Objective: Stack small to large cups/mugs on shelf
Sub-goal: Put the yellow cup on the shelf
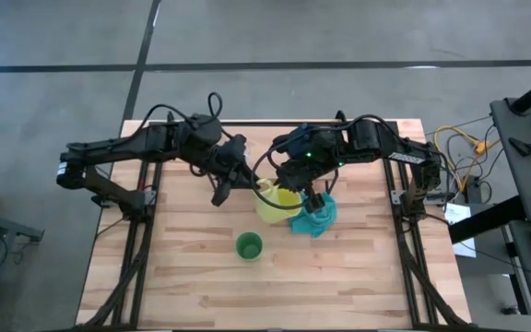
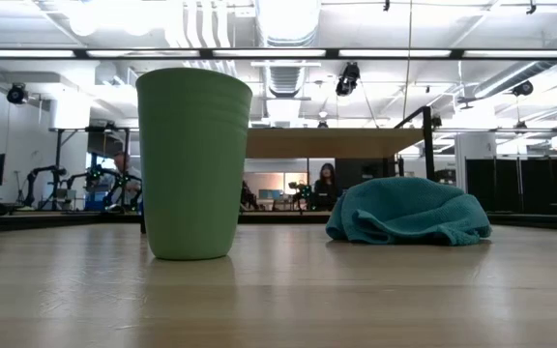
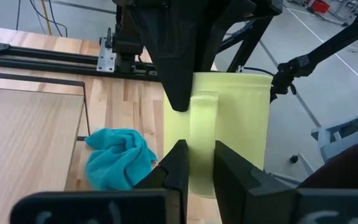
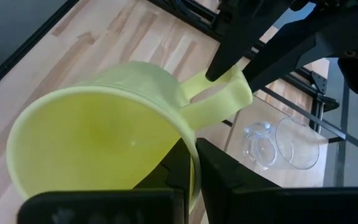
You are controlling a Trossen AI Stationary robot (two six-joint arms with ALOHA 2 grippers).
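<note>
Holding the yellow mug [image 1: 277,203] aloft near the middle of the desk [image 1: 201,286], between both arms, as seen in the high view. Showing an empty interior in the right wrist view, nothing inside the yellow mug. Pinching the mug's rim wall with the right gripper [image 4: 194,152], fingers [image 4: 219,165] nearly closed, one inside and one outside the wall. Clamping the mug's handle [image 3: 202,134] with the left gripper [image 3: 201,165], fingers [image 3: 176,165] narrowed onto either side of the handle.

Standing upright and alone on the desk nearer the front edge: green cup [image 1: 249,246], handleless, mouth up; contents not discernible in the low view, and appearing empty from above. Standing upright on a light-wood surface beyond the mug in the right wrist view: clear glass cup [image 4: 284,143], apparently empty. Resting crumpled on the desk just beside the mug: teal cloth [image 1: 315,218], touching the desk only, apart from the green cup.

Showing as a raised light-wood plank with a thin black frame in the left wrist view: shelf [image 3: 30,137], bare on the visible part. Appearing in the low view as a plank edge behind the cloth.

Bearing no readable brand, label or writing on any vessel.
</note>
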